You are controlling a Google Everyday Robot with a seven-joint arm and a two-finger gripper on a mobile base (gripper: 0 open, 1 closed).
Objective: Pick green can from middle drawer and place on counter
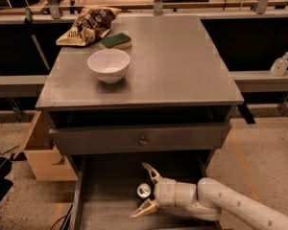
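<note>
Item 1 – tool (139,191): 2 pale fingers spread wide apart, at the end of a white arm (230,206) that enters from the lower right; it sits low inside the middle drawer (108,202), pointing left. Item 2 – green can (144,190): upright on the drawer floor with its silver top showing, between the 2 fingers, 1 tip beyond it and 1 tip on the near side; whether either finger touches it cannot be told. The middle drawer is pulled out, with a bare grey bottom left of the can. Above it is a closed grey drawer front (101,140) with 1 small round knob (142,141). Item 3 – worktop (182,61): flat grey and squarish, carrying 1 white bowl (109,65) left of centre, 1 green sponge (115,40) just behind the bowl, and 1 crumpled snack bag (89,25) at the far left corner. Surroundings: 1 cardboard box (41,152) on the floor to the cabinet's left, and 1 clear pump bottle (280,64) on the ledge at far right.
</note>
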